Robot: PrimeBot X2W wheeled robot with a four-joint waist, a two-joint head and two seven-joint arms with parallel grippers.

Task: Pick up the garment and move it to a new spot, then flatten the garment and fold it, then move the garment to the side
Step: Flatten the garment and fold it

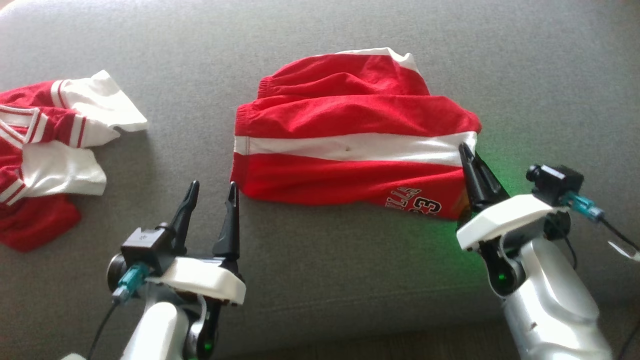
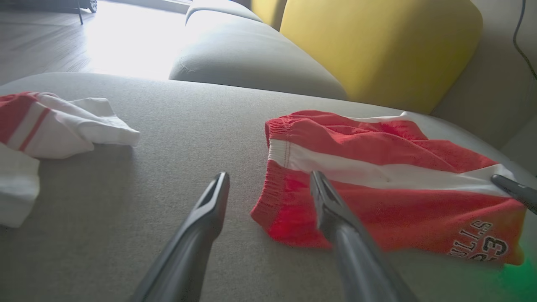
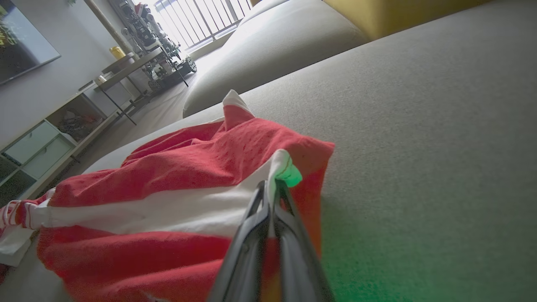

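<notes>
Red shorts (image 1: 350, 125) lie across the middle of the gray seat cushion (image 1: 320, 300), a little toward its right edge. Their elastic waistband points to the left edge and the printed leg hem to the right. They are partly spread but ridged with wrinkles (the upper layer bunches toward the cushion's far edge), so I judge that flattening is the step in hand.

The right gripper (image 1: 466, 150) has its fingers pinched together on the shorts' right hem, just where the white stripe ends. The right wrist view shows a nub of white cloth poking out past the tips. That grip probably serves as an anchor, or as the pulling end for drawing the fabric taut.

The left gripper (image 1: 212, 187) stands with its fingers spread and nothing between them. It is just beside the waistband's near corner and looks lined up to take that end, so the two arms can stretch the cloth between them.

A second red-and-white garment (image 1: 50, 150) sits crumpled at the cushion's left edge, well apart.
</notes>
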